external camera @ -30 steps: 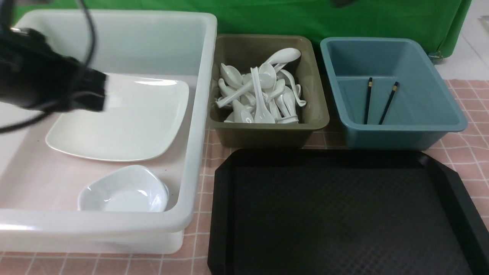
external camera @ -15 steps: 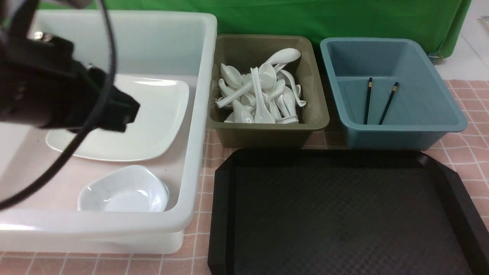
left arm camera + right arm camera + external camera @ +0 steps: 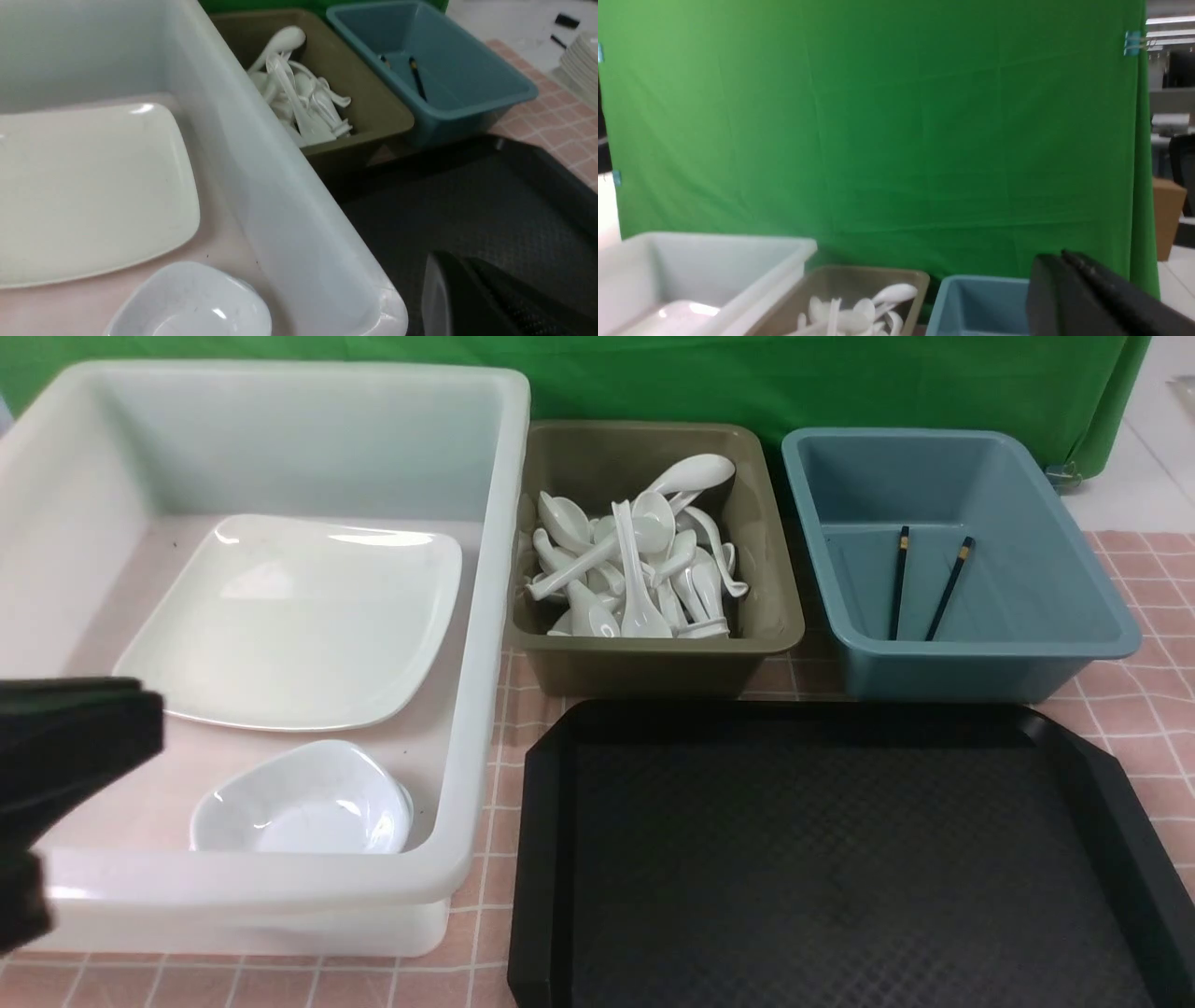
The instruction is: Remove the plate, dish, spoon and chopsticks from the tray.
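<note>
Black and closed, holding nothing, the left tool (image 3: 65,747) sat at the near-left edge of the front view, over the near-left corner of the white bin (image 3: 495,523); the right tool (image 3: 1092,289) was likewise closed and empty, raised and facing the green backdrop (image 3: 878,116), and out of the front view altogether; outward from the left tool, the small dish (image 3: 303,798) lay nearest, in the white bin's near part, and the plate (image 3: 299,621) lay flat just beyond it, toward the far wall; further to the right, the olive bin (image 3: 775,616) held a heap of white spoons (image 3: 635,560), among which the task's own could not be told apart; beyond that, the chopsticks (image 3: 924,583) lay in the blue bin (image 3: 1102,616), their long axes running near to far, banded ends away from the robot; the tray (image 3: 840,859) lay on the desk (image 3: 1148,691) in front of the olive and blue bins, right of the left tool, its surface bare; by my judgement nothing remained on it to clear, so the likely move was a withdrawal, and neither arm had anything nearer to reach for.
</note>
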`<state>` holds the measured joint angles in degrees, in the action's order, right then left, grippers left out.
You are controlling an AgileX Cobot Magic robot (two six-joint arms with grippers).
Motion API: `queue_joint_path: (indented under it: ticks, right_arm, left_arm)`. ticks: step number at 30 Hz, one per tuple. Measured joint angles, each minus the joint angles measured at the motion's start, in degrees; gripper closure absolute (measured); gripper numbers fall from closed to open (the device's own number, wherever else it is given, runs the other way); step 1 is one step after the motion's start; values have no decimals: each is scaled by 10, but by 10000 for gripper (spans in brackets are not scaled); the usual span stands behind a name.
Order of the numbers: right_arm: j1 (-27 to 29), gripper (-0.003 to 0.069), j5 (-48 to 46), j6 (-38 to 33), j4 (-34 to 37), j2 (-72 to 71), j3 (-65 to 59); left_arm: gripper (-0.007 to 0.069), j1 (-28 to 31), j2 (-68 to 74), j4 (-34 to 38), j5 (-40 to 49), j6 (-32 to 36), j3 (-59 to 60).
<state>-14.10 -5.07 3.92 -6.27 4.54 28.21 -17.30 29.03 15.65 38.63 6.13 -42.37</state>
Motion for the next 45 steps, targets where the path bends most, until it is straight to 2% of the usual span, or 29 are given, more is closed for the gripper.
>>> queue_joint_path:
  ticks: [10, 22, 33, 37, 40, 45]
  right_arm:
    - [0, 599, 9, 2, 0, -29, -18]
    - [0, 568, 8, 2, 0, -31, -18]
    - [1, 543, 8, 2, 0, -31, -18]
    - [1, 536, 8, 2, 0, -31, -18]
    - [1, 520, 8, 2, 0, -31, -18]
    - [1, 510, 8, 2, 0, -31, -18]
  left_arm:
    - [627, 0, -125, 8, -81, -10, 115]
    - [627, 0, -128, 8, -92, -11, 119]
    - [627, 1, -132, -40, -95, 20, 120]
    - [627, 32, -165, -58, -131, 26, 143]
    - [627, 99, -224, -67, -210, 26, 211]
    - [624, 167, -284, -68, -280, 26, 338]
